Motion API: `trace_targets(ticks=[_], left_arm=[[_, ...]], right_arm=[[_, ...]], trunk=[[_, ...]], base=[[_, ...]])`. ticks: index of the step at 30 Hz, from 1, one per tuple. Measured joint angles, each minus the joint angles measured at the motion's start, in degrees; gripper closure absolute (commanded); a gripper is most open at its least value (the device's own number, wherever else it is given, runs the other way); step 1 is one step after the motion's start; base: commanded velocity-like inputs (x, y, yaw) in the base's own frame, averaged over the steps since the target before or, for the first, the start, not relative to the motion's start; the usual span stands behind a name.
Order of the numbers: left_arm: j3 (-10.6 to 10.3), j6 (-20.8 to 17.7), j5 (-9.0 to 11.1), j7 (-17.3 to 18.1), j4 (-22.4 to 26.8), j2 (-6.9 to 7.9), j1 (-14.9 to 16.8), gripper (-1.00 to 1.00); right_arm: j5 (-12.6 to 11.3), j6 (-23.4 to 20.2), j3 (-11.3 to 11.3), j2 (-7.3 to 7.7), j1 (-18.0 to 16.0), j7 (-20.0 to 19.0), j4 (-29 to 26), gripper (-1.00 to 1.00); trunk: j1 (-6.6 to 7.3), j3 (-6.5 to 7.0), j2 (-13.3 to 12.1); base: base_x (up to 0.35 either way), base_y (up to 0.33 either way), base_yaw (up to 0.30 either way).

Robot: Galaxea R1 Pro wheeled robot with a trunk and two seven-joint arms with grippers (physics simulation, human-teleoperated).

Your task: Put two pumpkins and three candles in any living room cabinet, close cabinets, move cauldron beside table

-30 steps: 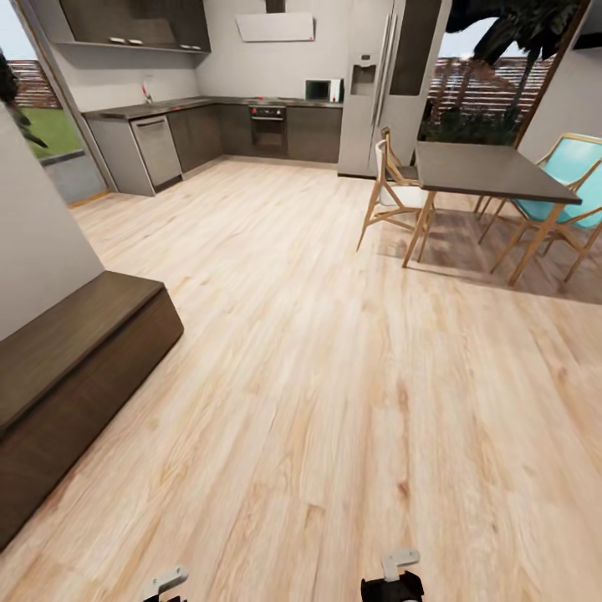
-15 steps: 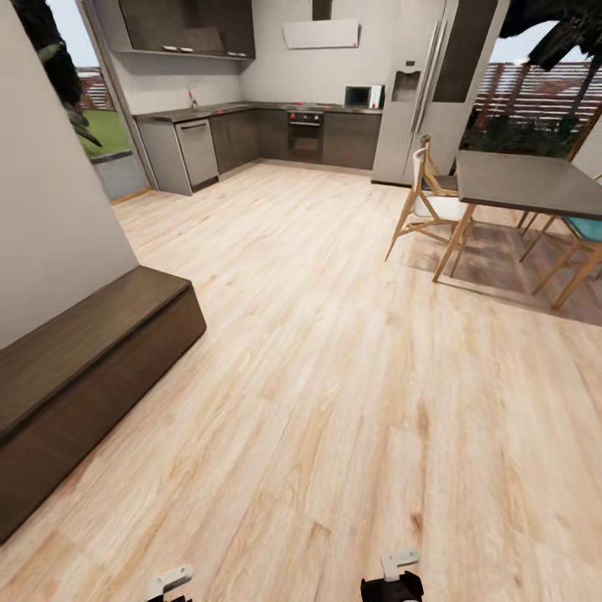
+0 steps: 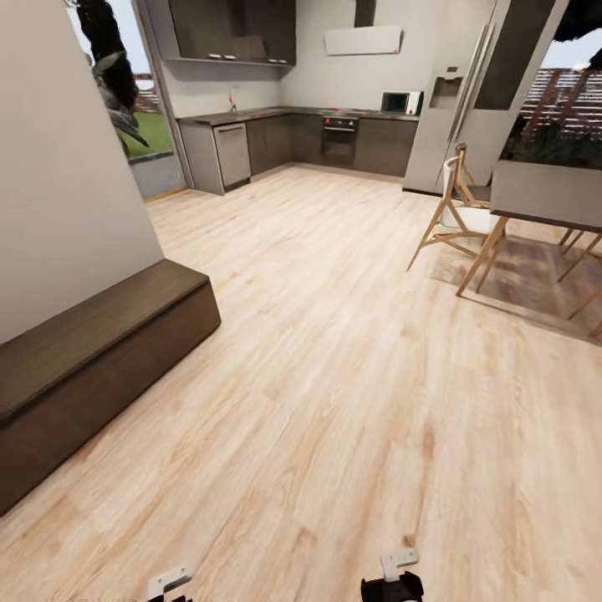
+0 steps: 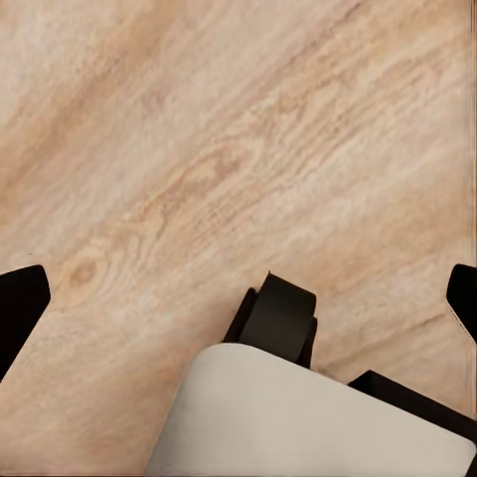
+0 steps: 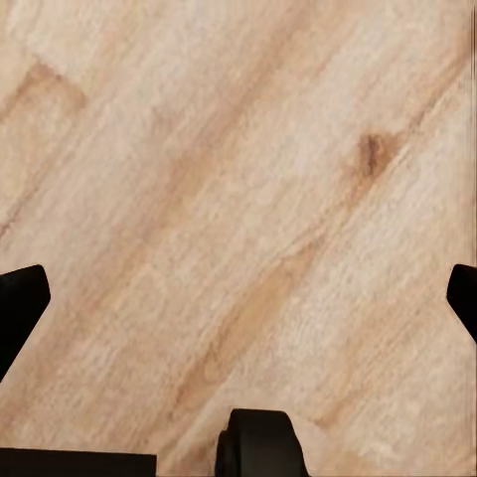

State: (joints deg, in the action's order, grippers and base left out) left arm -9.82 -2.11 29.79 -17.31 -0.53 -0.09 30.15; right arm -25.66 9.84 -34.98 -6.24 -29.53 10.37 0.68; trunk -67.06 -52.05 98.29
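The long, low dark-brown wood cabinet [image 3: 92,368] stands against the pale wall, ahead and well to the left of the left gripper [image 4: 238,298]; its flat top is bare and its plain handleless front looks closed. Both grippers hang over the light wood plank floor [image 3: 334,393]. The left gripper has its black fingertips [image 4: 20,308] wide apart, holding nothing; the right gripper [image 5: 238,298] is likewise spread wide and unladen. Far ahead to the right stands a dark-topped dining worktop on wooden legs [image 3: 543,196] with a pale wooden chair [image 3: 456,213] beside it.
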Motion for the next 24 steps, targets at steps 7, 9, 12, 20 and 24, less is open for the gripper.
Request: trace_targets(ticks=[7,9,12,20,24], left_arm=[[0.0,0.0,0.0,0.0,0.0,0.17,0.0,-1.00],[0.0,0.0,0.0,0.0,0.0,0.17,0.0,-1.00],[0.0,0.0,0.0,0.0,0.0,0.23,0.0,-1.00],[0.0,0.0,0.0,0.0,-0.1,0.26,0.0,-1.00],[0.0,0.0,0.0,0.0,-0.1,0.26,0.0,-1.00]], right_arm=[[0.1,0.0,0.0,-0.08,0.0,0.0,0.0,-1.00],[0.1,0.0,0.0,-0.10,0.0,0.0,0.0,-1.00],[0.2,0.0,0.0,-0.17,0.0,0.0,0.0,-1.00],[0.3,0.0,0.0,-0.26,0.0,0.0,0.0,-1.00],[0.4,0.0,0.0,-0.33,0.0,0.0,0.0,-1.00]], trunk=[[0.00,0.27,0.0],[0.00,0.34,0.0],[0.00,0.43,0.0],[0.00,0.47,0.0],[0.00,0.47,0.0]], base=[[0.095,-0.325,0.265],[0.178,-0.296,0.268],[0.223,-0.267,0.275],[0.241,-0.255,0.285],[0.244,-0.253,0.287]])
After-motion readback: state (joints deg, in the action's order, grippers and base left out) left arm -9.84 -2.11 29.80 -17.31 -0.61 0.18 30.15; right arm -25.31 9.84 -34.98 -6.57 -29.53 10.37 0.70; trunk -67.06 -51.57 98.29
